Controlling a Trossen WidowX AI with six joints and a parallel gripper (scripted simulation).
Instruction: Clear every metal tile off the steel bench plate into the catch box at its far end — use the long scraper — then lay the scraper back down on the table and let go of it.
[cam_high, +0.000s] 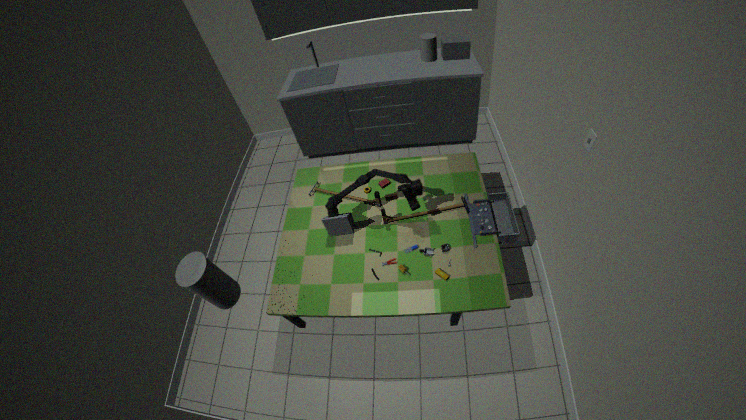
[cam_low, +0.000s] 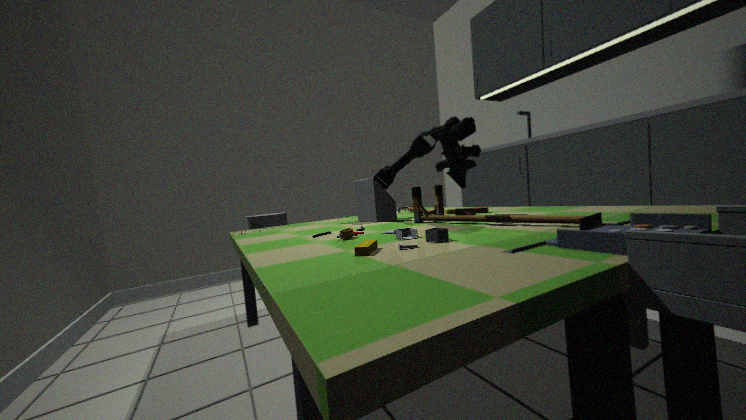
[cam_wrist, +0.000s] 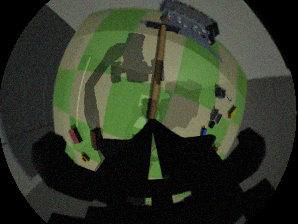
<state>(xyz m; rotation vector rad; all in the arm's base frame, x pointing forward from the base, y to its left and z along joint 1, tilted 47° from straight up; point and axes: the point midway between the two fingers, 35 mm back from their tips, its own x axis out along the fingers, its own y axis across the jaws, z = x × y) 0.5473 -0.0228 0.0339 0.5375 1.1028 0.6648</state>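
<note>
My gripper (cam_high: 414, 207) (cam_low: 463, 186) (cam_wrist: 152, 121) is shut and empty, fingertips pointing down, above the table near the scraper. The long scraper's wooden shaft (cam_high: 450, 208) (cam_low: 537, 219) (cam_wrist: 161, 45) lies along the table, with an upright grip (cam_high: 384, 214) (cam_low: 416, 203) at its near end. Its dark blade end is at the near edge of the steel bench plate (cam_high: 474, 229). Several small metal tiles (cam_high: 489, 227) lie on the plate. The grey catch box (cam_high: 516, 225) (cam_low: 683, 281) adjoins the plate's far end. Whether tiles lie in it cannot be told.
A second long-handled tool (cam_high: 344, 196) with a frame-like head lies left of the scraper. A red block (cam_high: 384, 183) (cam_wrist: 75, 135) and a yellow ring (cam_high: 367, 189) lie beyond it. A yellow block (cam_high: 442, 273) (cam_low: 366, 247), red-handled pliers (cam_high: 389, 261) and several small items lie toward the front.
</note>
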